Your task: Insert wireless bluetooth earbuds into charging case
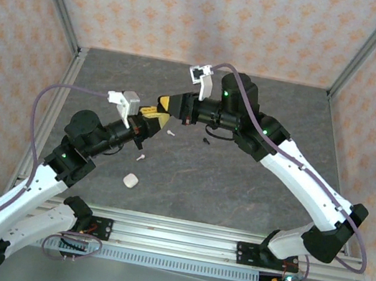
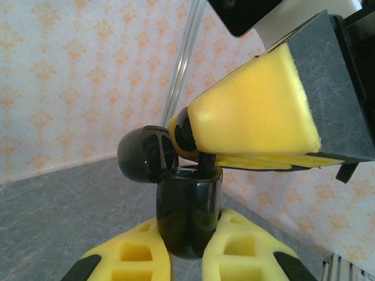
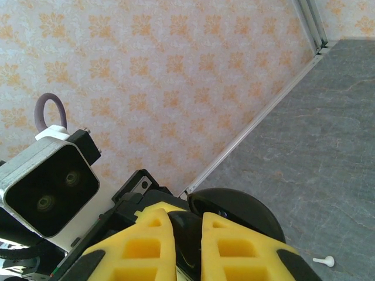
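Left gripper [image 2: 186, 257] clamps the black charging case [image 2: 187, 202] (lid open); right gripper [image 3: 186, 234] pinches, seemingly, a black earbud [image 2: 188, 133] at its mouth; a white earbud [image 3: 324, 260] lies on the surface [image 3: 328, 146].

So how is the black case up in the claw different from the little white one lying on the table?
The black charging case is clamped upright in the left gripper, held up off the table. The white case lies loose on the table, with nothing touching it. The black charging case has its lid flipped open. The white case looks shut, though it is too small to be sure. Both are small, rounded shells.
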